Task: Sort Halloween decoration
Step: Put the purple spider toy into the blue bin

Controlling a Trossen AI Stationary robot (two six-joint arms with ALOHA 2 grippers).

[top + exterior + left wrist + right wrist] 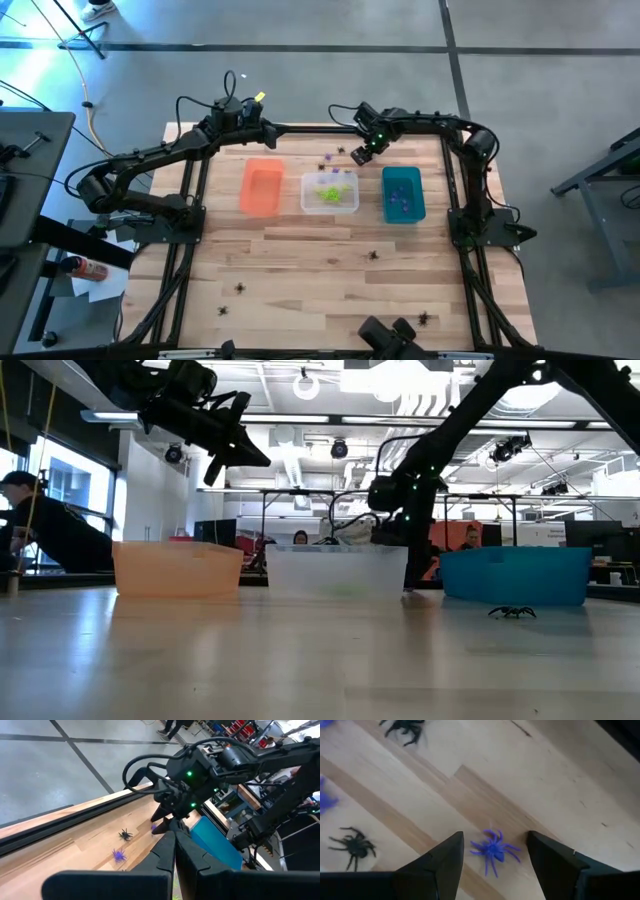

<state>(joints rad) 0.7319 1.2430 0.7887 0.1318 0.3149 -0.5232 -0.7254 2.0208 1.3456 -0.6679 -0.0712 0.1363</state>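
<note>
Spiders: purple one (493, 851) on wood table (570, 780) | right hand (493, 857) released astride it | left hand (175, 851) clenched

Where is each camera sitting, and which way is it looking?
High view: above, looking straight down on the table, both arms and three bins.
Low view: at tabletop height, looking across at the bins; arms hang in from above.
Left wrist view: on the left arm, past its shut fingers toward the right pincer.
Right wrist view: on the right arm, looking down between its open fingers at a purple spider.
Shared: both wrist views show that purple spider.
</note>
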